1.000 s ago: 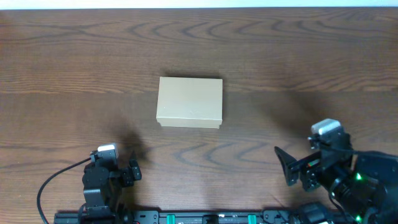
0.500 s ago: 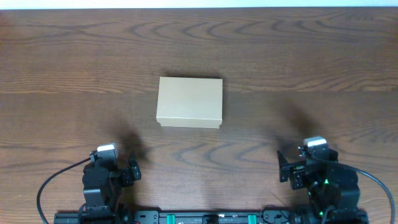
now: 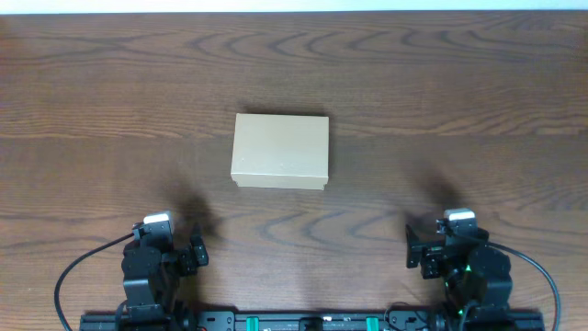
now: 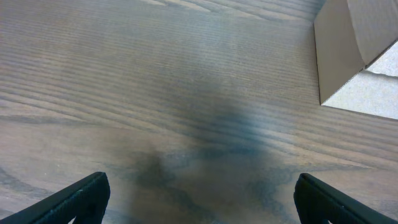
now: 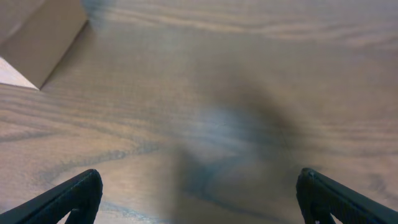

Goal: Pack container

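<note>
The container (image 3: 280,151) is a plain tan cardboard box with its lid shut, lying in the middle of the wooden table. A corner of the container shows at the top right of the left wrist view (image 4: 357,56) and at the top left of the right wrist view (image 5: 37,34). My left gripper (image 3: 195,250) rests at the front left, open and empty, its fingertips wide apart in the left wrist view (image 4: 202,202). My right gripper (image 3: 415,248) rests at the front right, open and empty, also seen in the right wrist view (image 5: 199,199). No tape rolls are in view.
The brown wood-grain table (image 3: 459,110) fills the view. A black rail (image 3: 303,322) with the arm bases runs along the front edge. A black cable (image 3: 73,276) loops from the left arm.
My right arm has drawn back toward the front edge and folded down to its resting pose. The left arm and the container have not moved.
</note>
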